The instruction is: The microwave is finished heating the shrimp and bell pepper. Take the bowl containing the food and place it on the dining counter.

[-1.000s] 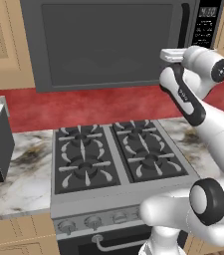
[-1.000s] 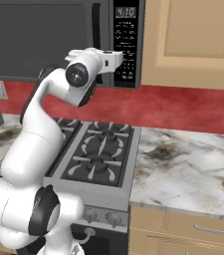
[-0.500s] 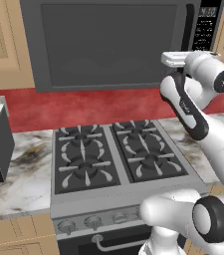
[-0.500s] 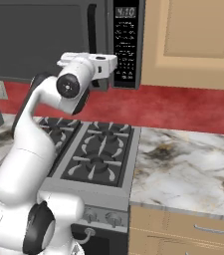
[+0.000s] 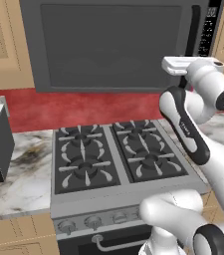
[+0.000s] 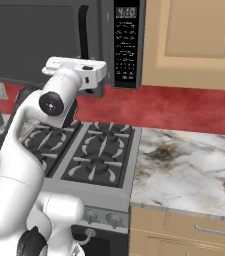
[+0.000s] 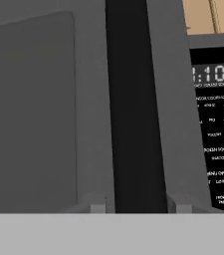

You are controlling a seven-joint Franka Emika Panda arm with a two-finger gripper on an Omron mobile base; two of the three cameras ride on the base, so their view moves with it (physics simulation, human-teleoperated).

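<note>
Black bar handle (image 7: 133, 109) runs down the centre of your hand view, flanked by the two fingers (image 7: 97, 206), which are parted with one tip on each side; whether they press it, you cannot tell. Microwave (image 5: 113, 45), door ajar, fills the upper frame above the stove (image 5: 118, 159).

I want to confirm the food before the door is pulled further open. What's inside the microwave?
The microwave door is ajar and its window shows only flat dark grey. Anything inside is hidden behind it. The gripper sits at the black handle.
</note>
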